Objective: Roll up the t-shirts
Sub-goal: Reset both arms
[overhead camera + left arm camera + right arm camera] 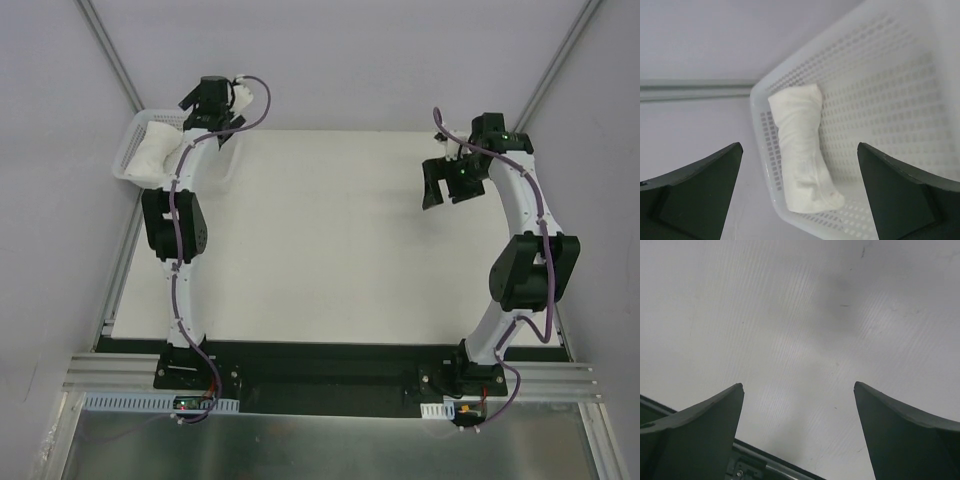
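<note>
**T-shirt (802, 147) lies rolled in basket as left arm moves above it**

T-shirt and left gripper (212, 118) are both at the far left corner of the table (330, 250). The shirt sits inside a white plastic mesh basket (890, 75), and the gripper is moving fast over the basket, to the right of the shirt, with its jaws spread wide and nothing between them. From the left wrist camera the shirt is a compact, soft white cotton cylinder, creased along its length and knotted into folds at its near end. It lies on the basket floor close against one perforated wall. Its long axis runs away from the camera, roughly square to the line between the two dark, wedge-shaped jaws, so any closing stroke would take the roll across its narrow width rather than end to end.

The left arm is plainly the nearer one. The right gripper (447, 190) is raised over the far right side of the table, well apart from the basket, its jaws also fully parted and gripping nothing; its wrist camera shows only bare, faintly ribbed white tabletop.

By the look of it, this roll is finished and stowed. No second shirt appears in any view, so whether more rolling remains cannot be told. The basket's grid of small holes and thin rim suggest a light container that a careless nudge could shift.
</note>
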`<action>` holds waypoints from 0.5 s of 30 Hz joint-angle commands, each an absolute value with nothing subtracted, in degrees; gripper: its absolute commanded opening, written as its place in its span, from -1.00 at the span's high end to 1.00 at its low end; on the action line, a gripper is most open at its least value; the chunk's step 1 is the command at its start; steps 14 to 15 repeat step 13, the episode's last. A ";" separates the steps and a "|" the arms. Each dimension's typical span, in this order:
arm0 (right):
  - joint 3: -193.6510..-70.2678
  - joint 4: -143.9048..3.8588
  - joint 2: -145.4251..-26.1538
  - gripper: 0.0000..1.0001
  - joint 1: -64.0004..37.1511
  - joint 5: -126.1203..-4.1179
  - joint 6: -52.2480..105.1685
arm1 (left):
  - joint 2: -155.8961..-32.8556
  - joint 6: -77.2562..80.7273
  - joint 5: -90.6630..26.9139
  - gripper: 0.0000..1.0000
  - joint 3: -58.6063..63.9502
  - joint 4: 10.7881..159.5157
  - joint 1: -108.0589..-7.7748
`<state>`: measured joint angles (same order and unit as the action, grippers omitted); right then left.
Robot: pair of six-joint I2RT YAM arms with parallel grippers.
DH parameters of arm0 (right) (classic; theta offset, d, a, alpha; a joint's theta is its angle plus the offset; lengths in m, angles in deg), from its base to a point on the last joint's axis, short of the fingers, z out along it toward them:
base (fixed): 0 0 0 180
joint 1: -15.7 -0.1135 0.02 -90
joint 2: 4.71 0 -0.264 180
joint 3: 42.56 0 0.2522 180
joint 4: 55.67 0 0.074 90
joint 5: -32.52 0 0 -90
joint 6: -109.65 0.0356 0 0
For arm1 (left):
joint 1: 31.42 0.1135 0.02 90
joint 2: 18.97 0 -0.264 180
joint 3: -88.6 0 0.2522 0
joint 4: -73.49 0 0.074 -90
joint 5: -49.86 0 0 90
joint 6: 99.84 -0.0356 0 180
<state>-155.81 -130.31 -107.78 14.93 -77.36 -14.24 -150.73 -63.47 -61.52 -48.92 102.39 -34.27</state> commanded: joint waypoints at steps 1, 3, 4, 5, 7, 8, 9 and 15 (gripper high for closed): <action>-161.26 -123.75 -104.47 -0.92 13.51 -70.75 -4.63 | -136.07 -47.07 -52.92 -0.99 -51.64 111.40 -42.81; -163.28 -121.65 -104.29 -0.92 12.98 -69.70 -2.69 | -131.15 -40.13 -48.68 -0.98 -49.71 113.61 -45.03; -164.16 -121.29 -104.64 -0.92 12.72 -69.35 -1.90 | -129.47 -37.90 -43.53 -0.98 -48.66 114.49 -46.17; -165.04 -120.76 -104.55 -0.92 12.37 -69.26 -0.50 | -127.88 -35.53 -41.13 -0.98 -47.69 115.55 -47.75; -166.97 -119.44 -104.64 -0.92 12.01 -69.87 0.13 | -123.75 -29.20 -34.98 -0.98 -44.53 116.34 -49.08; -167.59 -119.18 -104.81 -0.92 11.66 -70.04 1.09 | -122.52 -27.79 -28.86 -0.99 -43.12 116.35 -49.78; -168.20 -118.74 -104.82 -0.92 11.66 -71.00 1.19 | -120.68 -25.60 -26.45 -0.99 -40.58 116.43 -50.05; -168.30 -118.91 -104.12 -0.92 10.87 -73.73 0.66 | -118.20 -22.94 -22.12 -0.98 -36.00 116.52 -51.72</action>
